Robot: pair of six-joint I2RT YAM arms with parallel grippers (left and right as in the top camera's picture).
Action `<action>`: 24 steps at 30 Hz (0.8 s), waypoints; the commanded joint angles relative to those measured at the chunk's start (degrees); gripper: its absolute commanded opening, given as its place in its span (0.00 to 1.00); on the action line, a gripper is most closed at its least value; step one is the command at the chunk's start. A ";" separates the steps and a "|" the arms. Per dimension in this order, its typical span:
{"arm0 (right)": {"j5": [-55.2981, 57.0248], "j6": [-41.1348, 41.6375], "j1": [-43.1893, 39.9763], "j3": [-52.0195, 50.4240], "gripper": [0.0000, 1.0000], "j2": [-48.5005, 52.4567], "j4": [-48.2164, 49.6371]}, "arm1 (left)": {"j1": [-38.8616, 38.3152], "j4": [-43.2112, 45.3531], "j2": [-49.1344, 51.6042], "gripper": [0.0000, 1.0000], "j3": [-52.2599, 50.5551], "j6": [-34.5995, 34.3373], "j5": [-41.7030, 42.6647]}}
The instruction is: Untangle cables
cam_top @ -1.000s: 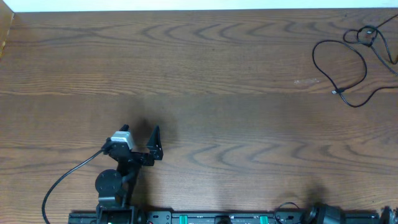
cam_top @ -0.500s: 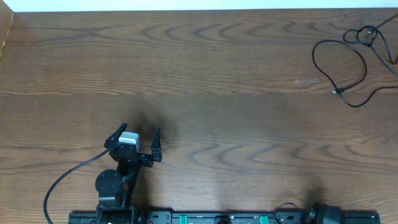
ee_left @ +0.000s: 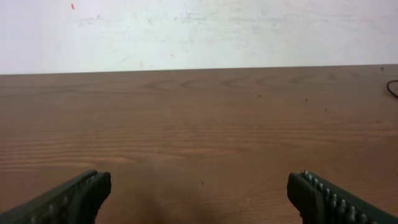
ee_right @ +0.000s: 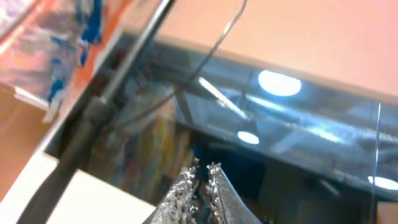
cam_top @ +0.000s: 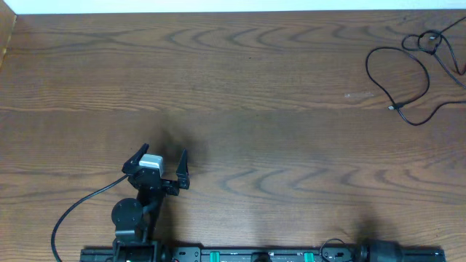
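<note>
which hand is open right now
The left hand: its jaws stand wide apart, while the right hand has its jaws pressed together.

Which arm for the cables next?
Right, probably: the cables lie far right, on that arm's side, though the right hand is shut and aimed off the table. The left hand is open but far left.

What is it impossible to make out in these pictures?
Cables, overhead: cut off by the right edge; the tangle is too small to trace.
Cables, left wrist: only a sliver at the right edge.
Right gripper, right wrist: faces blurred surroundings, not the table; absent overhead.
</note>
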 commanded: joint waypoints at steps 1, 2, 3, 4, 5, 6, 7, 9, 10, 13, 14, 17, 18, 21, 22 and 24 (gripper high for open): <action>0.92 -2.47 2.32 -0.74 0.11 0.22 -0.94 | -0.17 -2.38 0.02 0.98 -0.76 0.79 1.77; 0.90 -3.15 3.19 -0.87 0.23 0.22 -0.92 | -0.17 -2.38 0.02 0.98 -0.76 0.79 1.77; 0.87 -3.56 3.85 -0.90 0.31 0.22 -0.35 | -0.17 -2.38 0.02 0.98 -0.76 0.79 1.77; 0.90 -4.26 4.28 -0.90 0.36 0.22 0.31 | -0.17 -2.38 0.02 0.98 -0.76 0.79 1.77; 0.90 -5.38 4.59 -0.90 0.40 0.22 0.87 | -0.17 -2.38 0.02 0.98 -0.76 0.79 1.77; 0.90 -6.25 4.79 -0.90 0.44 0.22 1.33 | -0.17 -2.38 0.02 0.98 -0.76 0.79 1.77; 0.87 -7.10 4.92 -0.90 0.48 0.22 1.64 | -0.17 -2.38 0.02 0.98 -0.76 0.79 1.77; 0.90 -9.09 5.22 -0.90 0.56 0.22 1.66 | -0.17 -2.38 0.02 0.98 -0.76 0.79 1.77; 0.87 -9.94 5.35 -0.90 0.64 0.22 1.68 | -0.17 -2.38 0.02 0.98 -0.76 0.79 1.77; 0.61 -13.11 5.70 -1.05 0.99 0.22 3.17 | -0.17 -2.38 0.02 0.98 -0.76 0.79 1.77; 0.39 -13.64 5.70 -1.33 0.99 0.22 4.09 | -0.17 -2.38 0.02 0.98 -0.76 0.79 1.75; 0.42 -15.08 5.68 -2.56 0.99 0.22 7.58 | -0.17 -2.38 0.02 0.98 -0.76 0.79 1.77; 0.44 -16.00 5.64 -3.06 0.99 0.24 9.05 | -0.17 -2.38 0.02 0.98 -0.76 0.79 1.77; 0.52 -23.74 5.64 -6.32 0.99 0.24 12.87 | -0.17 -2.38 0.02 0.98 -0.76 0.79 1.77; 0.50 -25.20 5.64 -7.43 0.99 0.24 12.76 | -0.17 -2.38 0.02 0.97 -0.76 0.79 1.77; 0.52 -25.33 5.64 -9.99 0.99 0.24 12.68 | -0.17 -2.38 0.02 0.98 -0.76 0.79 1.77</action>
